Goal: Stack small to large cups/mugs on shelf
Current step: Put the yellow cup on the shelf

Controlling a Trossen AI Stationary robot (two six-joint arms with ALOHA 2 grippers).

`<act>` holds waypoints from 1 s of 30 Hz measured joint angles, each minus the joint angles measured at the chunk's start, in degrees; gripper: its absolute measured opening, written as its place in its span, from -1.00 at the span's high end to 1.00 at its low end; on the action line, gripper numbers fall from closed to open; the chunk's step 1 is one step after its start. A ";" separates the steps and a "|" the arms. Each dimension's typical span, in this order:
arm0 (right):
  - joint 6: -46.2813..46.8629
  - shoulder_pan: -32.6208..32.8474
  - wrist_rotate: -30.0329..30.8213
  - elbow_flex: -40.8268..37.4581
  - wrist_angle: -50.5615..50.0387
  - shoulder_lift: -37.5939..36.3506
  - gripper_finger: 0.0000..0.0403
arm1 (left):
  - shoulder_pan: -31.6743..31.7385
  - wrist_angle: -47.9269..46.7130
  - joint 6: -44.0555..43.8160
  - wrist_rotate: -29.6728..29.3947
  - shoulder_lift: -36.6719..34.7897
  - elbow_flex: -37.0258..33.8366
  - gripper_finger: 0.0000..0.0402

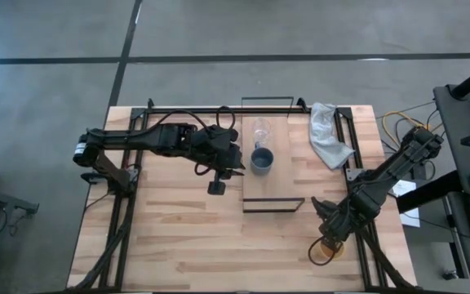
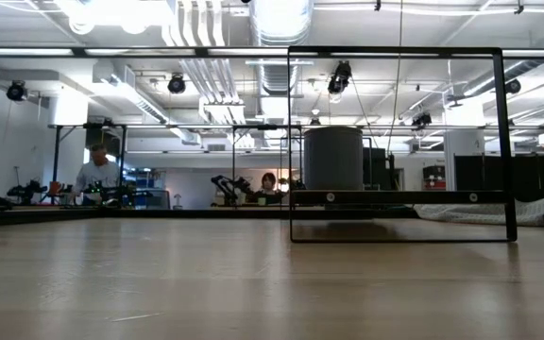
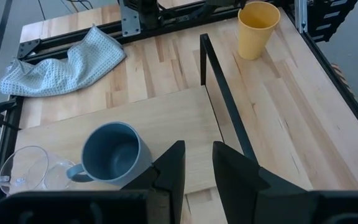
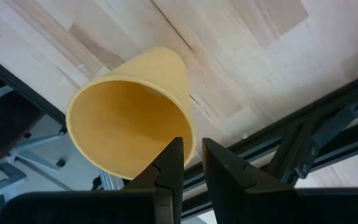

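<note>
The blue-grey cup [image 1: 261,158] [image 3: 114,154] and the tiny clear glass [image 1: 260,129] [image 3: 27,171] stand side by side on the light-wood shelf [image 1: 280,184] [image 3: 148,118]. In the low view the blue-grey cup [image 2: 333,159] shows on the shelf's board. My left gripper [image 1: 239,160] [image 3: 197,163] hovers open just left of the blue-grey cup, with nothing between its fingers. The yellow-orange cup [image 1: 325,251] [image 4: 129,112] stands upright on the table near its front right corner. My right gripper [image 1: 330,235] [image 4: 191,158] points down over its rim, fingers a little apart. My right gripper comes at the yellow-orange cup from above, and its fingertips [image 4: 173,155] stand at the edge of the rim [image 4: 188,134]. Whether they touch the rim I cannot tell. The cup stands on the table.
A white cloth [image 1: 329,135] [image 3: 61,65] lies at the far right of the table. Black wire frames [image 3: 225,93] [image 2: 399,142] rise at the shelf's short ends. A black rail [image 4: 303,130] runs close beside the yellow-orange cup. People sit in the room beyond [image 2: 97,170].
</note>
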 joint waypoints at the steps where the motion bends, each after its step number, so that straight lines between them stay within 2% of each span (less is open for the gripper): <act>1: 0.01 -0.01 0.00 -0.08 0.32 0.00 0.73 | 0.00 0.00 0.00 0.00 -0.02 0.00 0.66; 30: 1.55 -0.01 0.38 -2.14 1.76 0.04 0.73 | -0.02 -0.01 0.00 0.00 -0.02 -0.06 0.66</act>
